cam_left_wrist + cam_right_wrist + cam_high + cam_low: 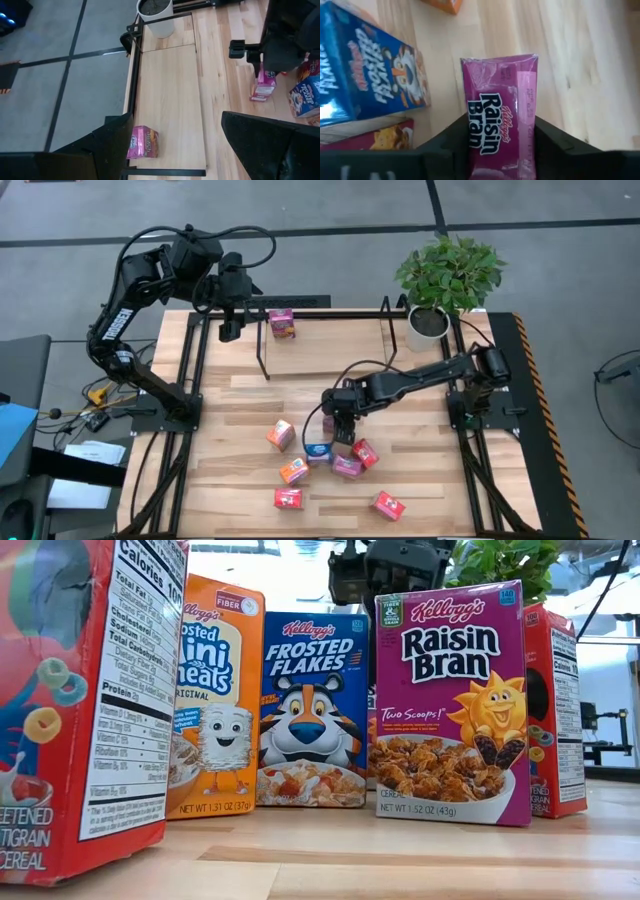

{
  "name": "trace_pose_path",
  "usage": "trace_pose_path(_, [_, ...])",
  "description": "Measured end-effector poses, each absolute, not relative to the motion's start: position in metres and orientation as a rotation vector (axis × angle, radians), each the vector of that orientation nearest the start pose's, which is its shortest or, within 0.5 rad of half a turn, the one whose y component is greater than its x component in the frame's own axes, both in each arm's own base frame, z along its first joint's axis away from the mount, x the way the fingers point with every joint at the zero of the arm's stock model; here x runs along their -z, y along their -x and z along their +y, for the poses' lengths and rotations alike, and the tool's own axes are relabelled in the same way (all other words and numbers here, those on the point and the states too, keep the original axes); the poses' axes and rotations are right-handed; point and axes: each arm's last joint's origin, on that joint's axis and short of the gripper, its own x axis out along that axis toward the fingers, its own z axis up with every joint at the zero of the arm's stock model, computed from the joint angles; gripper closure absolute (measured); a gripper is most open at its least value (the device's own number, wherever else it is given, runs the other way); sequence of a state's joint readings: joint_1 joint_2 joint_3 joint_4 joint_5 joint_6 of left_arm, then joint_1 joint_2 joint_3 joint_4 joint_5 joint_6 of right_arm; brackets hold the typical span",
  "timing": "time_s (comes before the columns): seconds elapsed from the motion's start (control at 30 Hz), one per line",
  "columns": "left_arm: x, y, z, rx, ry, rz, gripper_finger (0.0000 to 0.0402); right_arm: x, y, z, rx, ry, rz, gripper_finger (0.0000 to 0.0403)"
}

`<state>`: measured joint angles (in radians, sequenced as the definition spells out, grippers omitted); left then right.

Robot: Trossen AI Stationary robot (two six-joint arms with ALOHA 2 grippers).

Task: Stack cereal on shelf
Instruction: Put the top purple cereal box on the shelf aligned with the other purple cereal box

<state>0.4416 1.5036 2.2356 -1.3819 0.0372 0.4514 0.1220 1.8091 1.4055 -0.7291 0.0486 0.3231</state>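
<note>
The right gripper [500,145] clamps a magenta Raisin Bran box [501,112] above the table's [430,470] middle, beside a blue Frosted Flakes box [365,70]. Low down, an orange Frosted Mini-Wheats carton [212,700] stands among the loose cereal. One pink box [282,323] lies on the shelf [325,315], where the left gripper [229,330] hangs wide open. A potted plant [447,280] stands nearby.

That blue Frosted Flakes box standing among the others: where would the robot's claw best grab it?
Probably from above, across its thin sides near the top. The Frosted Flakes box stands upright, so its narrow top edge faces up, and other cartons crowd its sides low down. The right gripper beside it is already shut on a Raisin Bran box.
</note>
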Motion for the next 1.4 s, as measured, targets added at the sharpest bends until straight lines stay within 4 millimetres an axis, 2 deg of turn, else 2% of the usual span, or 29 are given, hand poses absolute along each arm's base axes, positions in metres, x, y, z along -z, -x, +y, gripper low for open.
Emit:
trace_pose_path(0.17, [-0.516, -0.2, 0.094, -0.246, -0.284, 0.723, 0.0105, -0.254, -0.379, 0.03, 0.089, -0.14, 1.05, 0.0241])
trace_pose_path(0.3, [-0.514, -0.198, 0.094, -0.272, -0.292, 0.753, 0.0105, -0.278, -0.387, 0.008, 0.084, -0.079, 0.976, 0.0234])
trace_pose_path(0.47, [-0.513, -0.197, 0.094, -0.278, -0.291, 0.772, 0.0105, -0.304, -0.394, -0.034, 0.114, 0.01, 0.876, 0.023])
trace_pose_path(0.73, [-0.512, -0.196, 0.095, -0.314, -0.295, 0.806, 0.0105, -0.332, -0.391, -0.104, 0.188, 0.12, 0.723, 0.0243])
trace_pose_path(0.87, [-0.511, -0.194, 0.097, -0.323, -0.289, 0.813, 0.0105, -0.331, -0.395, -0.125, 0.189, 0.132, 0.661, 0.0237])
trace_pose_path(0.97, [-0.511, -0.192, 0.1, -0.344, -0.274, 0.819, 0.0105, -0.317, -0.401, -0.136, 0.165, 0.145, 0.681, 0.0233])
trace_pose_path(1.1, [-0.51, -0.188, 0.106, -0.374, -0.245, 0.834, 0.0105, -0.306, -0.422, -0.144, 0.143, 0.189, 0.713, 0.0235])
trace_pose_path(1.4, [-0.51, -0.184, 0.112, -0.407, -0.211, 0.84, 0.0105, -0.305, -0.466, -0.152, 0.078, 0.284, 0.802, 0.0228])
